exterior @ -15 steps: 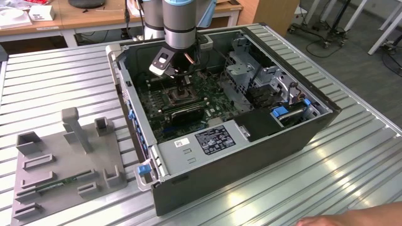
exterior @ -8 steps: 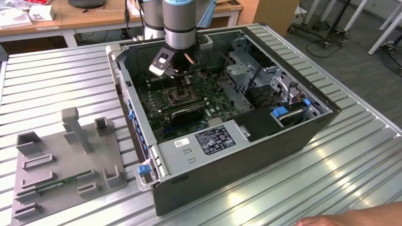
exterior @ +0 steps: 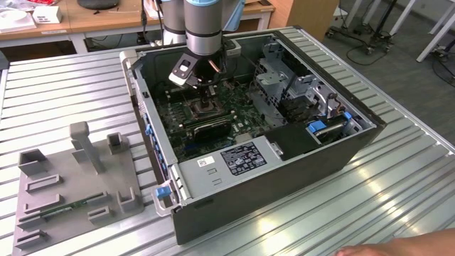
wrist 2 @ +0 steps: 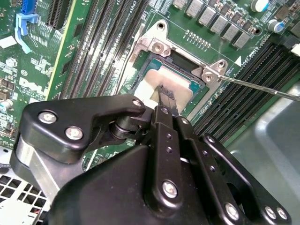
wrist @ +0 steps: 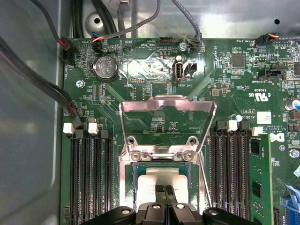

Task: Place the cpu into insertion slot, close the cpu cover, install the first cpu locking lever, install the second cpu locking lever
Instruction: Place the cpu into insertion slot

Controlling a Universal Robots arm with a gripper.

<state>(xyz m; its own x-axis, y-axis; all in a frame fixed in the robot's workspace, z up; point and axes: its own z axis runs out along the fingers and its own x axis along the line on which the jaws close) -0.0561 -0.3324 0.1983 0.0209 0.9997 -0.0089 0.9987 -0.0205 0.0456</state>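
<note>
Silvery square cpu (wrist 2: 152, 82) seated in dark-rimmed insertion slot (wrist 2: 173, 58); black gripper (wrist 2: 166, 93) closed, empty, touching it; metal-frame cpu cover (wrist: 166, 101) open, likely needs lowering

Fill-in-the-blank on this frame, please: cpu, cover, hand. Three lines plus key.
1. The cpu lies ___ the insertion slot.
2. The cpu cover stands ___.
3. The hand has its fingers ___, tips at the cpu's top.
Missing words: in; open; shut.
</note>
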